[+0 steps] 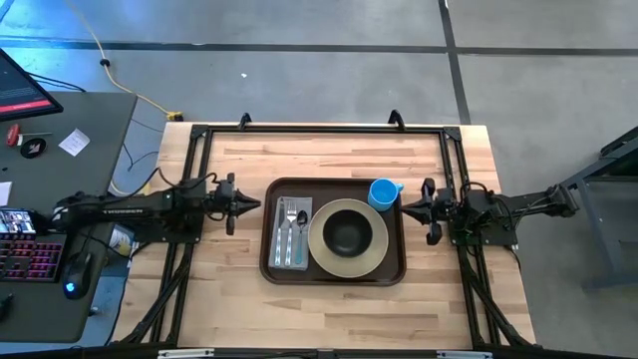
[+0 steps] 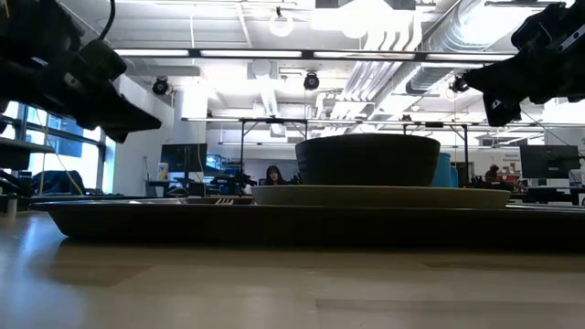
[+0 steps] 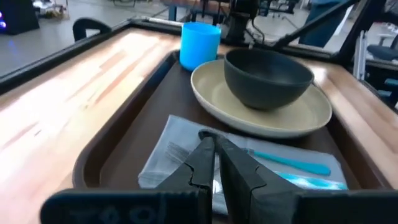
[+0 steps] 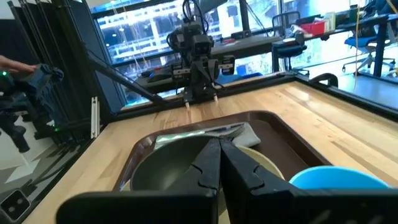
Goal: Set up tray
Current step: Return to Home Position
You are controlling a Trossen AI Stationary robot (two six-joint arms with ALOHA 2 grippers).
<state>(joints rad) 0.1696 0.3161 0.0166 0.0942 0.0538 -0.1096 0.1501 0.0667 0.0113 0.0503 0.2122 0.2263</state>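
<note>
The dark brown tray lies flat on the wooden table. On it sit a beige plate with a dark bowl in it, a blue cup at its far right corner, and a grey napkin carrying blue-handled cutlery on its left side. My left gripper hovers shut just left of the tray, raised above the table. My right gripper hovers shut at the tray's right edge, beside the cup. In the left wrist view the napkin, bowl and cup lie ahead of my shut fingers.
A black frame runs along the table's far edge and down both sides by the arm bases. Bare wood lies near and far of the tray. A desk with a keyboard stands off the table's left.
</note>
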